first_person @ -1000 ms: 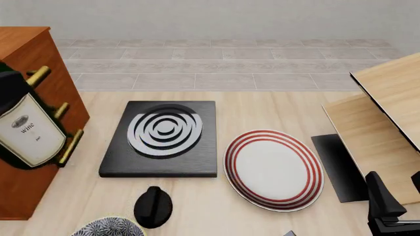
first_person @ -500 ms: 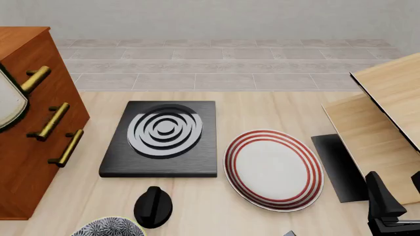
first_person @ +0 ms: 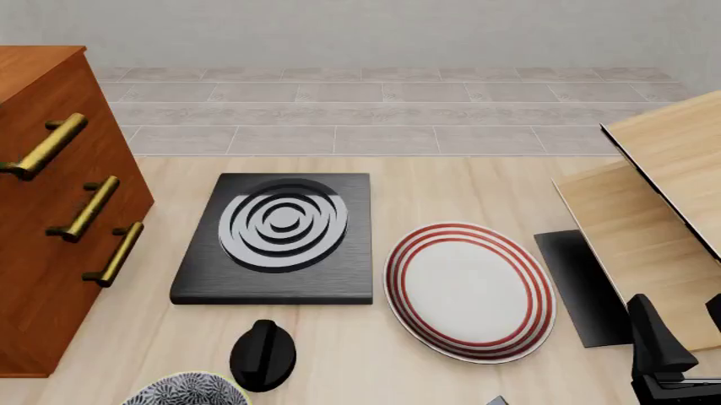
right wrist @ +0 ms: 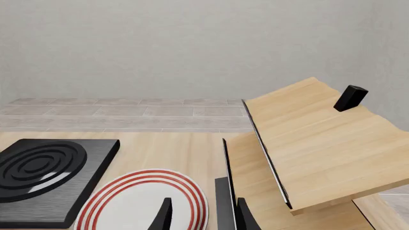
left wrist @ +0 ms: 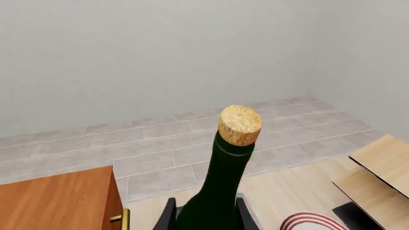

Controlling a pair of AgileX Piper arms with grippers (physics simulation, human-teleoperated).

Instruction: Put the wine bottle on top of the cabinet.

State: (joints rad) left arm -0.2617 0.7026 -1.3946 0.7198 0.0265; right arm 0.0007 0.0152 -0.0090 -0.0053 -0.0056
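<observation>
In the left wrist view the dark green wine bottle (left wrist: pixel 221 187) with its tan cork (left wrist: pixel 240 124) stands upright between my left gripper's black fingers (left wrist: pixel 167 215). My left gripper (left wrist: pixel 206 219) is shut on its body. The reddish-brown cabinet top (left wrist: pixel 57 201) lies beside and below the bottle. In the front view the cabinet (first_person: pixel 51 245) with brass handles stands at the left; the bottle and left gripper are out of that view. My right gripper (first_person: pixel 685 337) is open and empty at the bottom right, and it also shows in the right wrist view (right wrist: pixel 204 218).
A black board with white rings (first_person: pixel 282 236) lies mid-table, a red-ringed plate (first_person: pixel 468 291) to its right. A black knob (first_person: pixel 262 354) and a patterned bowl (first_person: pixel 186 390) sit at the front. Pale wood furniture (first_person: pixel 659 194) and a black mat (first_person: pixel 577 283) are at the right.
The bottle, held in front of the cabinet's drawers a second ago, has moved off the left edge of the front view. The right arm has not moved.
</observation>
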